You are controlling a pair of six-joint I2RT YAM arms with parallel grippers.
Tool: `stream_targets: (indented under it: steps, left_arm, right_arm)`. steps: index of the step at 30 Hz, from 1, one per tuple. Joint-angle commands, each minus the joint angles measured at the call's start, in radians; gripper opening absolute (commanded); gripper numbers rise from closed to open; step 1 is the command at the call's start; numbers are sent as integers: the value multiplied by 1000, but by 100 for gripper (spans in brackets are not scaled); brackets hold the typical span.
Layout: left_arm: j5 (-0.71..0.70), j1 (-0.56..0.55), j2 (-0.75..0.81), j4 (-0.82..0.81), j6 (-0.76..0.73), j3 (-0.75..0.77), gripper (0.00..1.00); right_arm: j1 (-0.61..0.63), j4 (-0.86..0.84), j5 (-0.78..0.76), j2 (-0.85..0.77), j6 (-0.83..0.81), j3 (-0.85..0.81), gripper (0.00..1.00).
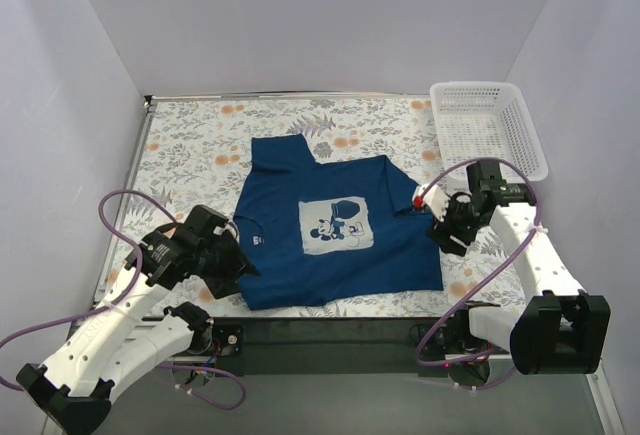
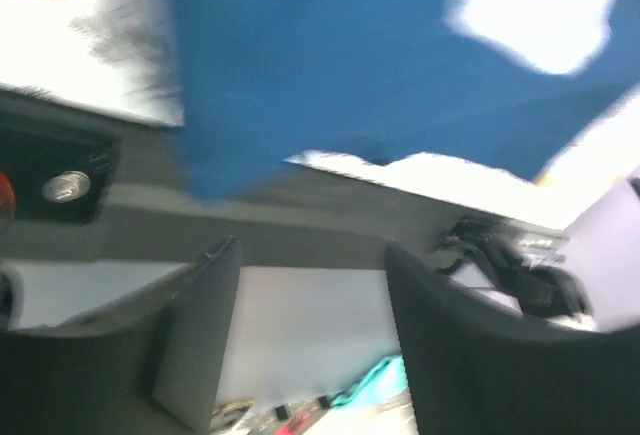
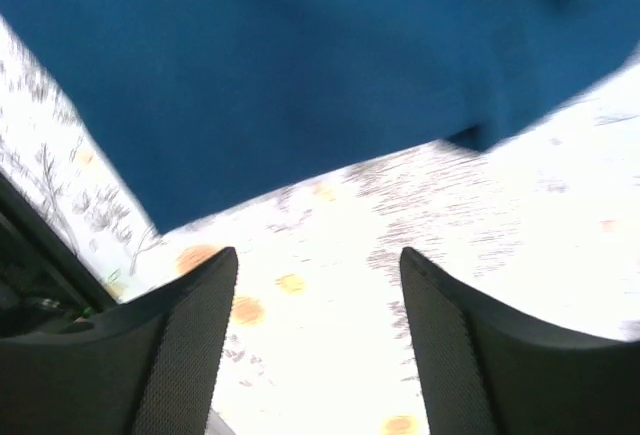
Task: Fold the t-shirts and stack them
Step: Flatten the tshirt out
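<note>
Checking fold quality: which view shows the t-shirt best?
Top external: the whole t-shirt lies flat on the table, print up, one sleeve sticking out. Left wrist shows only a blurred blue edge and part of the print; right wrist, a blurred blue edge.

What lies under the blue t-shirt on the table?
The flowered table cover shows all around the t-shirt, so the shirt rests on it. Whether anything else lies beneath the cloth is hidden.
</note>
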State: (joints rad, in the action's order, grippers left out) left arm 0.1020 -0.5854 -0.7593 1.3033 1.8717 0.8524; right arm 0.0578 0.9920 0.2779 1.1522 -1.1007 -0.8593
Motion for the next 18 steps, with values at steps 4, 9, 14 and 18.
stream_targets:
  steps: [4,9,14,18]
  left_arm:
    - [24,-2,17,-282,-166,119,73]
    - [-167,-2,-27,-551,-331,61,83]
    - [-324,-2,-54,-863,-497,-19,89]
    - [-380,-1,-107,-926,-565,-19,90]
  right_arm:
    - [-3,-88,277,124,221,-219,63]
    - [13,-347,287,299,523,-248,52]
    - [20,-472,124,405,691,-265,50]
    - [20,-538,73,468,789,-279,49]
